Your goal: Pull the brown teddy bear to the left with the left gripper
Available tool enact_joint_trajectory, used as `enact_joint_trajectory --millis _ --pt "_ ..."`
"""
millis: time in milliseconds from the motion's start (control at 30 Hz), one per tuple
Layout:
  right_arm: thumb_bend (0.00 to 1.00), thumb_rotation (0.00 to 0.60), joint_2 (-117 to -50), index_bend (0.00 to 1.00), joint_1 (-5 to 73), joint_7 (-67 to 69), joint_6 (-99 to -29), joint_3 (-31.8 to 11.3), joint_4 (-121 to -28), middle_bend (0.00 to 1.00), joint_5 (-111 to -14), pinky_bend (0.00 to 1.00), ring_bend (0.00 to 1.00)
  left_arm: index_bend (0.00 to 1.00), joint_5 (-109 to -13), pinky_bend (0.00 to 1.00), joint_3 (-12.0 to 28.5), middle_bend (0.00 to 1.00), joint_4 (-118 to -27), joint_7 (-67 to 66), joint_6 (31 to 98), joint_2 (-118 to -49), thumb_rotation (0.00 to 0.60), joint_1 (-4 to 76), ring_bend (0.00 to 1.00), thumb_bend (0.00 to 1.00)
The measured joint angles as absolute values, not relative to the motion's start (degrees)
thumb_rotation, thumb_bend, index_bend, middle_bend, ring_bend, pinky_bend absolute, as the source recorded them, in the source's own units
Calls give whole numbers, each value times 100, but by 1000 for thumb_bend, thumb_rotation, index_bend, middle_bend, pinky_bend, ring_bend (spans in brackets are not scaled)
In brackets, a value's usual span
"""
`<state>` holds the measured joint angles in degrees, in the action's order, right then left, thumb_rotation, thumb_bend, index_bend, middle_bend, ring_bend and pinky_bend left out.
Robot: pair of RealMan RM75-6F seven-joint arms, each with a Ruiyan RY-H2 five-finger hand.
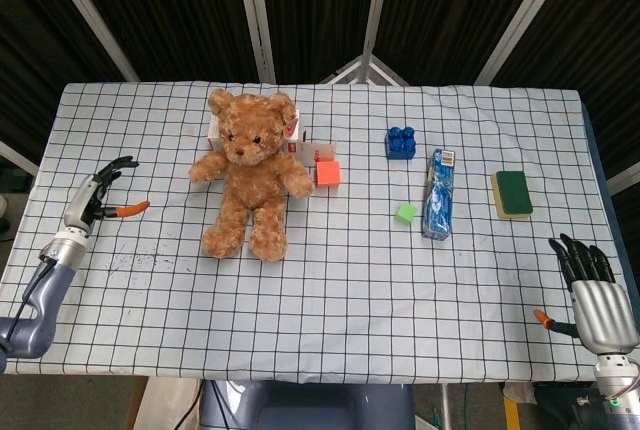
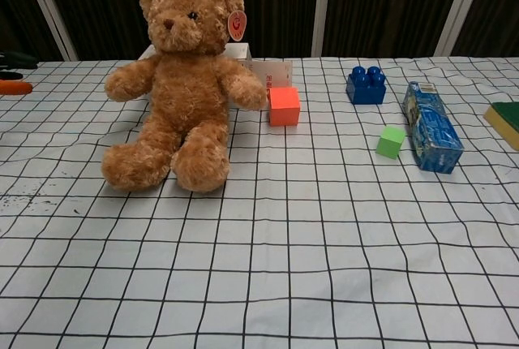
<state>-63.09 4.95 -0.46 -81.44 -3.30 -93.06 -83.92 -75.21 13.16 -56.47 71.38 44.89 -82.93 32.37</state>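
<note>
The brown teddy bear (image 1: 250, 178) sits on the table (image 1: 350, 280), untouched, so the pull is not begun. My left hand (image 1: 95, 196) is near its left side, fingers spread and empty, I think. My right hand (image 1: 590, 285) rests apart, empty.

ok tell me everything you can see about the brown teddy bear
The brown teddy bear is a fluffy light-brown plush with dark eyes and nose and a round red tag at one ear. It sits upright on the checked tablecloth, arms spread, legs out toward the robot, in front of a white box. One paw reaches close to the orange cube. Neither hand touches it; the left hand is off to its side.
</note>
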Motion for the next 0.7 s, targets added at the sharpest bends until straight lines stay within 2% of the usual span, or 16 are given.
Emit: enact_joint_trajectory --millis 333,700 --pt "113 600 -6285 16 473 -21 -8154 -338 -9326 0 -8343 0 0 233 -7516 0 1456 92 -5339 8268 3870 -8558 600 3552 0 199" --pt "113 600 -6229 16 479 31 -8080 -340 -9379 0 -8267 0 0 213 -8130 0 1256 96 -4736 9345 3720 -9060 600 3919 0 201"
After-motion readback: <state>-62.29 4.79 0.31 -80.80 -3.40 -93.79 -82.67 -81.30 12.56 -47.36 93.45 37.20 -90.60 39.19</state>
